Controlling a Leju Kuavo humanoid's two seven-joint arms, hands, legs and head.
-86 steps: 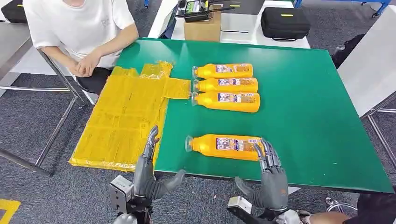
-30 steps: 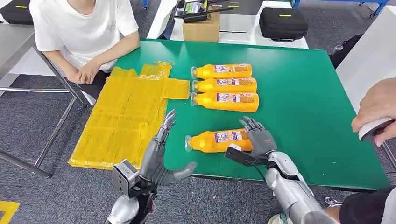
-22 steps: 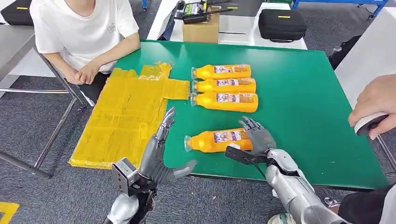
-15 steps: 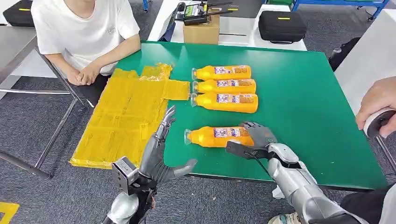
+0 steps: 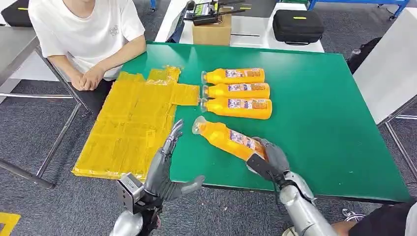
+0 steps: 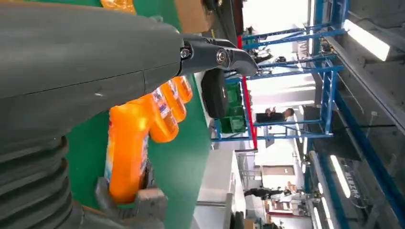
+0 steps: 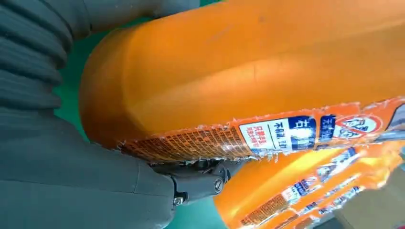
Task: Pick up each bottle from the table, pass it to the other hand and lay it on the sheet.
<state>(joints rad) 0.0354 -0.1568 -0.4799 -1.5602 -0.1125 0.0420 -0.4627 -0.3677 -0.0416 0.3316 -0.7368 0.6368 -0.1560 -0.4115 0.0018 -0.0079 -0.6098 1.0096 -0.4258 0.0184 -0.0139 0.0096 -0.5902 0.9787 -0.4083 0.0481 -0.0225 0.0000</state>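
So, left to right in the head view:

1. Person in a white shirt sits at 10 o'clock off the table, hands clasped.
2. Yellow sheet hangs over the table's left edge; nothing lies on it.
3. Left hand sits at 6 o'clock by the near edge, beside the sheet. Released: fingers straight and apart, thumb out, holding nothing.
4. Green table carries a row of three bottles near centre, lying side by side and touching, caps towards 9 o'clock.
5. Held bottle is lifted and tilted, cap towards 10 o'clock and near the left fingertips, not touching them. It is just on the near side of the row.
6. Right hand at 5 o'clock grasps that bottle's base end; the right wrist view shows fingers wrapped under the orange body.
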